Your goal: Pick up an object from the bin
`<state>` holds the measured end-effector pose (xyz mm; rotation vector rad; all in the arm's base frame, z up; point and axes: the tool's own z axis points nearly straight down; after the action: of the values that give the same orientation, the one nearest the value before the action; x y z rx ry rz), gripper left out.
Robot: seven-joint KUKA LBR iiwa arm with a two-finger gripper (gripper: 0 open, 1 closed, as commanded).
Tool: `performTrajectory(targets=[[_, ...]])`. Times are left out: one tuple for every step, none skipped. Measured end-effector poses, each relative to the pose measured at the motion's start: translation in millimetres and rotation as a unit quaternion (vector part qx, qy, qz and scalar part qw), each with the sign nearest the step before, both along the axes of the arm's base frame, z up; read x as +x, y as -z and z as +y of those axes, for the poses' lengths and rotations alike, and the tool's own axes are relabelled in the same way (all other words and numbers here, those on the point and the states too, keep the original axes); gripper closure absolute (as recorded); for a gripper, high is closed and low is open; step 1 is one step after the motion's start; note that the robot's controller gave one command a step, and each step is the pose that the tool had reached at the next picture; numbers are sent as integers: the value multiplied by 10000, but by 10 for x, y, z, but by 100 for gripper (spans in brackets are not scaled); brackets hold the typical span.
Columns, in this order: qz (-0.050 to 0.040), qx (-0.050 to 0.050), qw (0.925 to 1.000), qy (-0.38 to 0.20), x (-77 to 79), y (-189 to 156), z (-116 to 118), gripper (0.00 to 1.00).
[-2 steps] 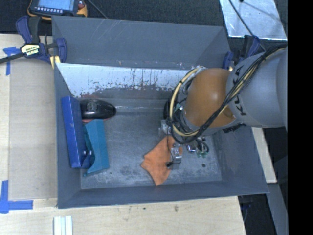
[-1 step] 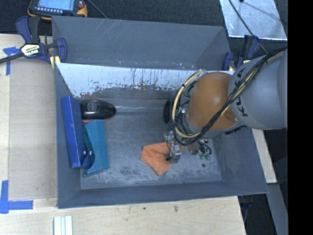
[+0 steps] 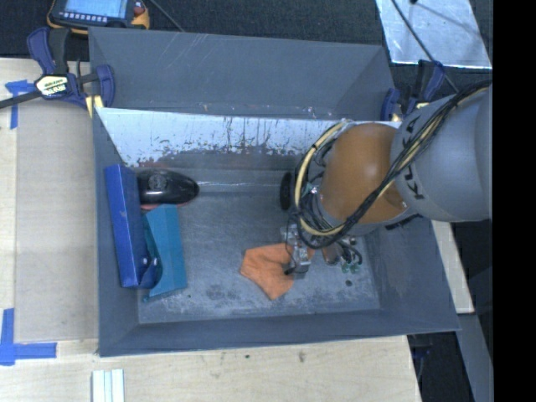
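1. Gripper is low on the floor of the grey bin, lower centre-right of the frame, right at the right-hand edge of a crumpled orange cloth.
2. Contact, by the look of it: the metal tip meets the cloth's right edge. Whether it is released or clenched on the fabric, I cannot tell from this angle.
3. Orange wrist cover with its looped cables bulks above the tip. It takes up the right part of the bin, close to the right wall.
4. Cloth lies flat in the lower middle, near the front wall but apart from it, with a strip of bare grey floor between.
5. Open room now: a wide bare stretch runs left of the cloth and up toward the back wall.
6. Left side is crowded. A long blue flat box stands on edge along the left wall, a teal block leans just beside it, and a black object sits at their upper ends, in the back left corner.
7. Small green bit lies just right of the gripper, under the arm, near the right wall.
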<state>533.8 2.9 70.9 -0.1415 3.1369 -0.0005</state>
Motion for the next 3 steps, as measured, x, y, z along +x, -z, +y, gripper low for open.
performTrajectory(targets=[[0,0,10000,-3,0,0,0,100],[0,-1,10000,-4,0,0,1,100],[0,-1,10000,-6,0,0,1,100]])
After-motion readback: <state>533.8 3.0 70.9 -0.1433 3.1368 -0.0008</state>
